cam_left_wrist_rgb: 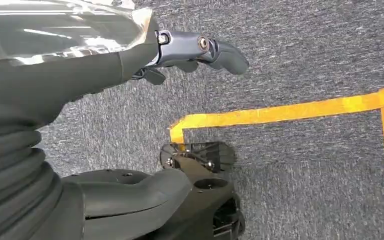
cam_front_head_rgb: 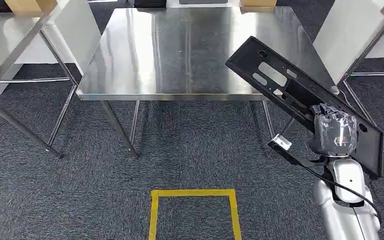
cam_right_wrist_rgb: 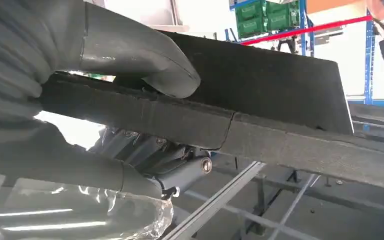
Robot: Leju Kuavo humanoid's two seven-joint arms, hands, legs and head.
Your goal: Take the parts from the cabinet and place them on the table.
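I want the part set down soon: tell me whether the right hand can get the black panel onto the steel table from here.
Probably yes. The right hand grips the black panel, whose far end already hangs over the steel table corner, and the tabletop there looks bare.

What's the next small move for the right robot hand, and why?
Probably carry the black panel further forward over the steel table before lowering. The right robot hand grips its near end, and only the far end overhangs the table edge.

An industrial workshop or test floor. Ahead of the right hand (cam_front_head_rgb: 336,131) stands a bare steel tabletop (cam_front_head_rgb: 180,55) on grey carpet (cam_front_head_rgb: 80,190) marked with yellow tape (cam_front_head_rgb: 192,193). Beyond the hand, blue racking (cam_right_wrist_rgb: 370,50) holds green bins (cam_right_wrist_rgb: 267,17).
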